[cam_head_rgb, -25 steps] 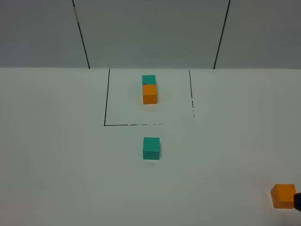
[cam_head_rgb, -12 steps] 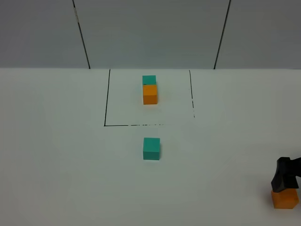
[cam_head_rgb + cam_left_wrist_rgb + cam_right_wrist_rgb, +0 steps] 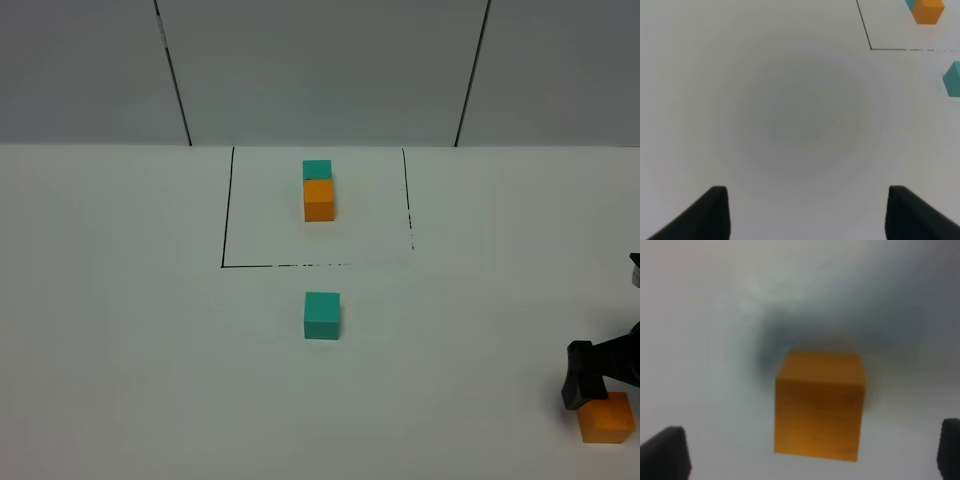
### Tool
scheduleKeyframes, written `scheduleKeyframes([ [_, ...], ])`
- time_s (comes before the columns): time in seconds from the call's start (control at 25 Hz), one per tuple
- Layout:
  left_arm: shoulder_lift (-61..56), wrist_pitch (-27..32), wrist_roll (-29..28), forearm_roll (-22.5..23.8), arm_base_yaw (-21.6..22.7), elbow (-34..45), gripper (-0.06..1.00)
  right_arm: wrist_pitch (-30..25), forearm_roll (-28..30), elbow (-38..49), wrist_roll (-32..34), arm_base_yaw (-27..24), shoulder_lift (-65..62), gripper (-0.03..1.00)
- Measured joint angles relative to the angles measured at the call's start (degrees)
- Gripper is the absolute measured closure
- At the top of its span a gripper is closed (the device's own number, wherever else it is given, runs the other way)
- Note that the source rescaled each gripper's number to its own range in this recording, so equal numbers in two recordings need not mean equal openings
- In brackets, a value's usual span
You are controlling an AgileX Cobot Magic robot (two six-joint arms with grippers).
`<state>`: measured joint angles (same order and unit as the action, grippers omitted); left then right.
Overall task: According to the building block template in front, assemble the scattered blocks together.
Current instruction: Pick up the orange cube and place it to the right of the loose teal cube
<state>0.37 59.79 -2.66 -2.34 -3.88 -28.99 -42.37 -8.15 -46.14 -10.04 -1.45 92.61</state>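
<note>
The template is a teal cube (image 3: 317, 169) joined to an orange cube (image 3: 319, 200) inside a thin black outline (image 3: 223, 240) at the table's far middle. The loose teal cube (image 3: 322, 315) sits just in front of the outline. The loose orange cube (image 3: 606, 418) lies at the near right edge. My right gripper (image 3: 600, 382) hovers right over it, open. In the right wrist view the orange cube (image 3: 820, 405) lies between the wide-apart fingertips of my right gripper (image 3: 807, 455), untouched. My left gripper (image 3: 810, 215) is open and empty over bare table.
The left wrist view shows the outline's corner (image 3: 871, 48), the template's orange cube (image 3: 927, 11) and the loose teal cube (image 3: 954, 79) off to one side. A grey panelled wall (image 3: 320, 70) stands behind the white table (image 3: 120, 350).
My right gripper has come in from the right edge and now stands over the loose orange cube. The cubes have not moved.
</note>
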Motion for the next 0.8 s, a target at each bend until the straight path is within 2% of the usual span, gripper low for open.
scheduleKeyframes([
  [0.4,0.0,0.0,0.0,0.0,0.0,0.0,0.55,2.0,2.8,0.0,1.0,0.0,4.2,-0.03],
  [0.8,0.0,0.0,0.1,0.0,0.0,0.0,0.55,4.1,3.1,0.0,1.1,0.0,8.0,-0.03],
])
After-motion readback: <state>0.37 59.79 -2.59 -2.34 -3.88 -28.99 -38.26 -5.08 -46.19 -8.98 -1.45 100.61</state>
